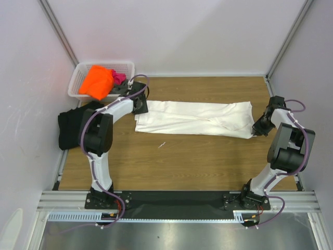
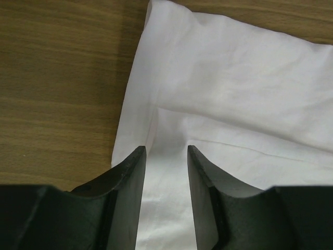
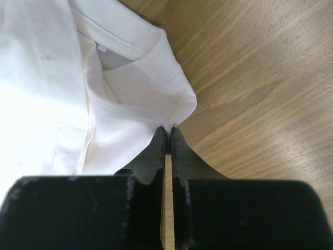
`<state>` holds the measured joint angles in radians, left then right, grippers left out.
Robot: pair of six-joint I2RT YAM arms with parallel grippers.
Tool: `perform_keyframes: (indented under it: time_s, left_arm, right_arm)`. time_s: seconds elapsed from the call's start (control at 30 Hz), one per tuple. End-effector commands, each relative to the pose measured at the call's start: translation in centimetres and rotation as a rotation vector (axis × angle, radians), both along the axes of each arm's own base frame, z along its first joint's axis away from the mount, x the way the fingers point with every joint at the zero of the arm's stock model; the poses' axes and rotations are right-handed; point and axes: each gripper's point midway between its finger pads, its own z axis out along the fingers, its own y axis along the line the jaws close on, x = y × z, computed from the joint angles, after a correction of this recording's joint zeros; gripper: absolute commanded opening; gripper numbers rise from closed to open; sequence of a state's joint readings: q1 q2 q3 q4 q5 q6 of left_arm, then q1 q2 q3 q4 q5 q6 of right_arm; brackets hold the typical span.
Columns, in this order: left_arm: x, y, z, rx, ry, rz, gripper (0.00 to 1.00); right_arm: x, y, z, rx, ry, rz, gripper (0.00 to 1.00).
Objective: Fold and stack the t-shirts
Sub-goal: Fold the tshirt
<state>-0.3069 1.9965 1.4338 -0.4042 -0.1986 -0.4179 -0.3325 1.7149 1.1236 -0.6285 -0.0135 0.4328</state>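
The white t-shirt [image 1: 192, 119] lies folded into a long strip across the wooden table [image 1: 182, 161]; its small neck tag [image 3: 101, 48] is too blurred to read. The left gripper [image 2: 165, 151] has its fingers apart over the strip's left end, while the right gripper [image 3: 169, 130] is pinched tight on the cloth edge beside the collar. An orange t-shirt [image 1: 98, 80] and a pink t-shirt [image 1: 119, 78] sit in the white basket [image 1: 79, 79], and a black t-shirt [image 1: 67, 127] lies at the table's left edge.

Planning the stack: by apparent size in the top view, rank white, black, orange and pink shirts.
White shirt
Black shirt and orange shirt roughly tie, black partly under the left arm
Pink shirt, mostly hidden
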Motion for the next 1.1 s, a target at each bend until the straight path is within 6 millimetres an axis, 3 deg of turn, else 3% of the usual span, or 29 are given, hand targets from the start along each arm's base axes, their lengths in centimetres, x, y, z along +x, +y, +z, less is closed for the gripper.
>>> perform_keyframes:
  time_s: [0.0, 0.2, 0.33, 0.47, 0.77, 0.9, 1.0, 1.07]
  left_arm:
    - [1.6, -0.3, 1.4, 0.009, -0.052, 0.014, 0.42]
    - [2.5, 0.2, 1.3, 0.035, -0.070, 0.029, 0.30]
    - [2.7, 0.9, 1.2, 0.064, -0.074, 0.055, 0.13]
    - [3.1, 2.0, 1.3, 0.084, -0.087, 0.080, 0.03]
    - [4.6, 2.9, 2.6, 0.092, -0.147, 0.062, 0.00]
    - [4.6, 3.3, 1.9, 0.097, -0.131, 0.066, 0.01]
    - [4.5, 3.2, 1.6, 0.087, -0.120, 0.056, 0.05]
    - [4.3, 2.9, 1.7, 0.077, -0.118, 0.037, 0.18]
  right_arm:
    - [0.7, -0.3, 1.1, -0.005, -0.041, 0.000, 0.00]
    - [0.7, -0.3, 1.3, -0.004, -0.041, 0.004, 0.00]
    - [0.6, -0.3, 1.4, -0.008, -0.038, 0.006, 0.00]
    - [0.4, -0.3, 1.2, -0.010, -0.031, 0.005, 0.00]
    - [0.3, -0.4, 1.1, -0.014, -0.025, 0.008, 0.00]
    - [0.3, -0.4, 1.1, -0.014, -0.026, 0.007, 0.00]
    - [0.5, -0.2, 1.3, -0.005, -0.038, 0.013, 0.00]
    - [0.8, 0.1, 1.5, 0.011, -0.050, 0.017, 0.00]
